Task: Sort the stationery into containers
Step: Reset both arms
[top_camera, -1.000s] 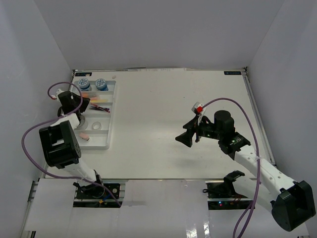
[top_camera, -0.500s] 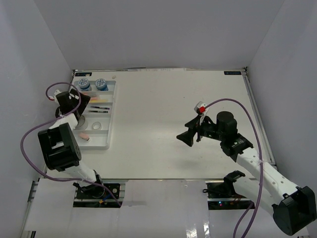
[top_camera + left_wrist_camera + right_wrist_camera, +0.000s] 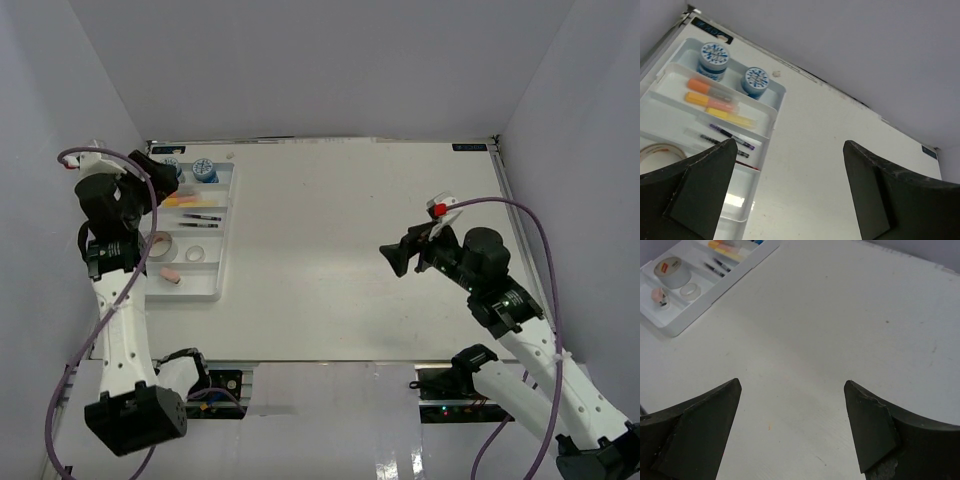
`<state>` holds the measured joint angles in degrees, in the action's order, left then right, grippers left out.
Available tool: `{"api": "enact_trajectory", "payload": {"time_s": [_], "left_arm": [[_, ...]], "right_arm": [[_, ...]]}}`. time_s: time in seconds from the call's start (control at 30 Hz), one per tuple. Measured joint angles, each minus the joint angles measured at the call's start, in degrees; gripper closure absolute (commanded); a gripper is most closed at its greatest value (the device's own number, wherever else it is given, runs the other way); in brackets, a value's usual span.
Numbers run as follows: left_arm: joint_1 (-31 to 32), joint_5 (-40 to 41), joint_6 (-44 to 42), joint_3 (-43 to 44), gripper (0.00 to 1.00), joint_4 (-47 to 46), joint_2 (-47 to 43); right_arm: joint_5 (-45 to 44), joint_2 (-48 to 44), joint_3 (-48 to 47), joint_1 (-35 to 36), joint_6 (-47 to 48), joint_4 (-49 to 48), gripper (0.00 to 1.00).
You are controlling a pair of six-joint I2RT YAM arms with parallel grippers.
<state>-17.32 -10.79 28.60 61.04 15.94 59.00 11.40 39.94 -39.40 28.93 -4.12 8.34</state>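
Observation:
All the stationery lies in the white tray [image 3: 222,262] at the table's left. The containers hold two blue-white tubs [image 3: 713,56] [image 3: 757,80] at the back, then orange and yellow markers [image 3: 710,102], thin pens [image 3: 730,135], a tan tape roll [image 3: 672,267] with a clear roll [image 3: 690,290], and a pink eraser [image 3: 660,295]. My left gripper [image 3: 165,178] hangs open and empty high over the tray's back left; in its own view the left gripper [image 3: 790,144] frames the tray's right edge and bare table. My right gripper [image 3: 392,258] is open and empty above the table's middle right, as its wrist view shows [image 3: 792,382].
White walls close in on the table at left, back and right. A black label [image 3: 470,148] sits at the back right corner. A metal rail [image 3: 520,230] runs along the right edge. The arm bases and cables are at the near edge.
My left gripper opened over the pen compartment, then rose and pulled back to the left. My right gripper lifted and drew back to the right, still open.

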Motion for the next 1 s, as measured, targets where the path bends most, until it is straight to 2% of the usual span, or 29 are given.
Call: {"api": "enact_trajectory", "payload": {"time_s": [0.23,0.5,0.83,1.0], "left_arm": [[9.25,-0.52,-4.52,5.81,0.02,13.77,-12.02],[16.63,4.17,-6.69,8.22,0.02,27.04,-26.97],[23.26,13.77,-4.04,-0.26,0.02,38.27,-34.56],[25.81,15.82,-1.66,-2.97,0.03,40.33,-39.93]], "right_arm": [[-12.48,-10.05,-3.54,0.00,0.04,6.16,0.10],[-19.45,-20.39,-4.35,0.00,1.38,11.32,0.10],[-23.30,-31.08,-1.73,0.00,1.77,15.69,0.10],[-24.61,-33.18,0.15,0.00,1.77,17.03,0.10]]}}
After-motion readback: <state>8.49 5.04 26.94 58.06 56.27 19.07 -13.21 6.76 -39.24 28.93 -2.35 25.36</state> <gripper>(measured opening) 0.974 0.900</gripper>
